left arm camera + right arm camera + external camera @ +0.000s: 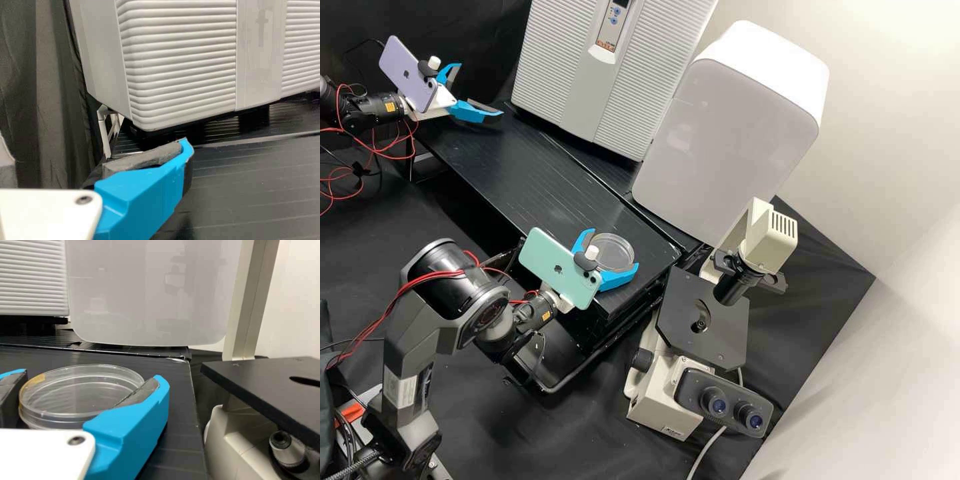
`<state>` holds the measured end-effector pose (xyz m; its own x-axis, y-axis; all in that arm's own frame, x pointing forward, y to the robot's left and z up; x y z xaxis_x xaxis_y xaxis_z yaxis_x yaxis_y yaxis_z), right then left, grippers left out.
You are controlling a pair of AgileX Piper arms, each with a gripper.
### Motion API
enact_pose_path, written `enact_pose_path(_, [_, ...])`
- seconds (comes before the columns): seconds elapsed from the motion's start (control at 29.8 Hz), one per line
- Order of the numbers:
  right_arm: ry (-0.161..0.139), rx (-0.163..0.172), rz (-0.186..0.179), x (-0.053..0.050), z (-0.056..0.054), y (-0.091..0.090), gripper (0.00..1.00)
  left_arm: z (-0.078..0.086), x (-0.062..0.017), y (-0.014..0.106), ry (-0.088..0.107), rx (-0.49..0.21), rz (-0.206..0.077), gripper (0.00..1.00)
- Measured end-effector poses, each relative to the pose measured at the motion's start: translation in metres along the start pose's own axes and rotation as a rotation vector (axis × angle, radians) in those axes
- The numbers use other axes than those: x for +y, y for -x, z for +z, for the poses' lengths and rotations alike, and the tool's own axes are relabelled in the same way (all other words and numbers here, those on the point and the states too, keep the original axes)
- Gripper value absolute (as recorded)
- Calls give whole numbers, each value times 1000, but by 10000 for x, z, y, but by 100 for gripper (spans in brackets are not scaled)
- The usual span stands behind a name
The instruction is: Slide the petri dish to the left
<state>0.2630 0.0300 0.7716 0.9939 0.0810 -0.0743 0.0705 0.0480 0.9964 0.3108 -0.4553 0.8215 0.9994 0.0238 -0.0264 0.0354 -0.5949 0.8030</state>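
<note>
R jaws clamp petri dish (pixel 80 392) nr bench (pixel 520 173) corner | L jaws wide per high view, by ribbed unit (pixel 180 60)

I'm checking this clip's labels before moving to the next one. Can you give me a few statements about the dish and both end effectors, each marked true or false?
1. The petri dish sits between the fingers of the right end effector. True.
2. The dish lies at the platform's far end, under the ribbed white appliance. False: it is at the near corner of the black platform, beside the microscope.
3. The left end effector holds a second dish. False: it is open and holds nothing, and it is above the platform's far end.
4. The microscope stands off the platform, on the black cloth. True.
</note>
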Motion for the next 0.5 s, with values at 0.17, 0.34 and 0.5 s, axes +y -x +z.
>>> enact_pose_path(0.17, [-8, 18, -48, -95, -125, -64, 0, 0, 0, 0, 0, 0, 0, 100])
enact_pose_path(0.34, [-10, 66, -93, -152, -328, -112, 0, 0, 0, 0, 0, 0, 0, 100])
enact_pose_path(0.5, [1, 112, -157, -189, -570, -108, 0, 0, 0, 0, 0, 0, 0, 100])
